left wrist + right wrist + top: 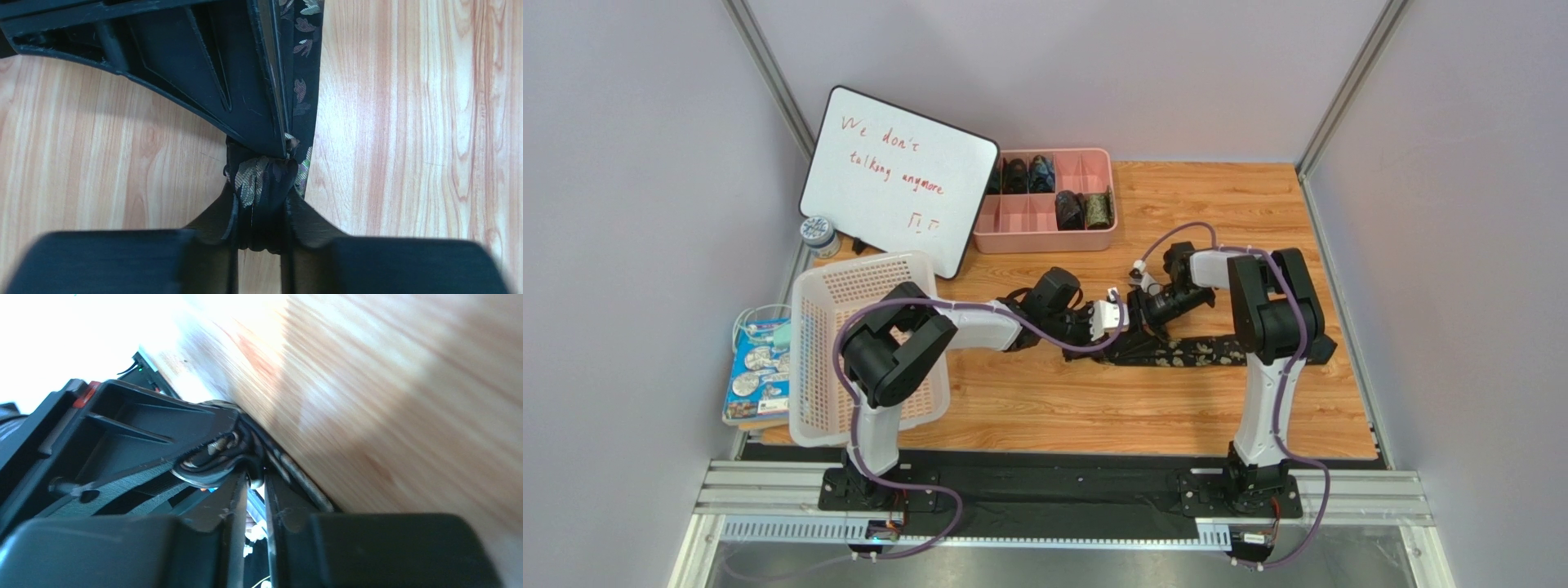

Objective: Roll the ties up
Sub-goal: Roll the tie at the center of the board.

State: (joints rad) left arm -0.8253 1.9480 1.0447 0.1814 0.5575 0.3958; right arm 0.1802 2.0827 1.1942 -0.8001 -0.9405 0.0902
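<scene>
A dark tie point(1192, 353) with a gold leaf pattern lies flat on the wooden table, its left end lifted between the two grippers. My left gripper point(1109, 319) is shut on the bunched, partly rolled end of the tie point(255, 180); in the left wrist view point(261, 197) the rest of the strip point(305, 92) runs away across the table. My right gripper point(1143, 312) meets it from the opposite side. In the right wrist view point(255, 478) its jaws are almost together, pinching folds of the tie point(209, 462) at the tips.
A pink divided tray point(1044, 235) at the back holds several rolled ties point(1069, 208). A whiteboard point(897, 178) leans at the back left. A white basket point(854, 349) stands at the left edge, with a blister pack point(759, 368) beside it.
</scene>
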